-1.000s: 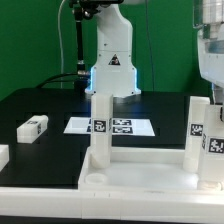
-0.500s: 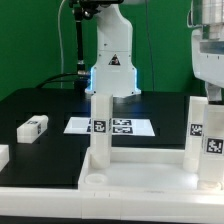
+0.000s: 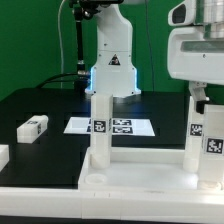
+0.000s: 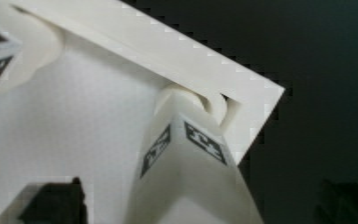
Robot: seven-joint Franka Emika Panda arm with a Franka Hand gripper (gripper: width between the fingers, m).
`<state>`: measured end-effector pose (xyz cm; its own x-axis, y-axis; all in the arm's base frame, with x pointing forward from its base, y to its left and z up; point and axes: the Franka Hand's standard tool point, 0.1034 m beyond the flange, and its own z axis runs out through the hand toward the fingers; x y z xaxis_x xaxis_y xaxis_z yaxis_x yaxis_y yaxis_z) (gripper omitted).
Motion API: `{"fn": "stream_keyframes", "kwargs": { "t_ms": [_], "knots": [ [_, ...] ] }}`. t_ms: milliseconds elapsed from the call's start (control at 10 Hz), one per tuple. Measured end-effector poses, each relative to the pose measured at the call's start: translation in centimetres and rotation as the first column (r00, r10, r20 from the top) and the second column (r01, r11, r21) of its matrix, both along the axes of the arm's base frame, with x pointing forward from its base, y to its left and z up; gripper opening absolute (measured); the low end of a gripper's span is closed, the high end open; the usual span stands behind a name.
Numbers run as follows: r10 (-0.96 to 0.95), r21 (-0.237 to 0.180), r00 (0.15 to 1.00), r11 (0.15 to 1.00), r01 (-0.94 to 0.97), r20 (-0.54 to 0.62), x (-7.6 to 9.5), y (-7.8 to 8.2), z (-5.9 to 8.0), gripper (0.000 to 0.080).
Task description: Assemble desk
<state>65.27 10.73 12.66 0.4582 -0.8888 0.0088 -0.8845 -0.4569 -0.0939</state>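
The white desk tabletop [image 3: 140,172] lies at the front of the black table with its rim up. One white leg [image 3: 100,130] stands in its left corner and another leg [image 3: 197,135] in its right corner, both tagged. My gripper [image 3: 203,97] is open around the top of the nearer leg at the right edge. In the wrist view the gripper [image 4: 202,205] straddles that leg [image 4: 202,150] with a gap on each side, the tabletop [image 4: 87,120] below. Its dark fingers [image 4: 55,202] do not touch the leg. A loose leg [image 3: 32,126] lies at the exterior view's left.
The marker board [image 3: 112,126] lies flat behind the tabletop. The robot base [image 3: 112,65] stands at the back. Another white part [image 3: 3,155] lies at the far left edge. A further tagged white piece [image 3: 215,142] shows at the right edge.
My gripper has turned and opened wider. The leg at the right edge has turned a little; the other desk parts have not moved.
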Motion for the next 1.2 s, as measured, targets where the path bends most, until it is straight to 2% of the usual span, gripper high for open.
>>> {"fn": "stream_keyframes", "kwargs": {
  "t_ms": [200,400,1000,1100,1200],
  "knots": [
    [0.213,-0.047,0.977,0.976,-0.213,-0.005,-0.07,-0.06,0.0,0.0649],
    [0.431,-0.084,0.902,0.899,-0.43,-0.005,0.09,-0.01,-0.1,0.0649],
    [0.743,-0.117,0.669,0.662,-0.741,-0.03,0.24,-0.5,-0.31,0.0649],
    [0.772,-0.12,0.635,0.628,-0.769,-0.033,0.28,-0.73,-0.32,0.0606],
    [0.77,-0.12,0.637,0.629,-0.768,-0.033,0.28,-0.74,-0.32,0.0606]
  ]
}}
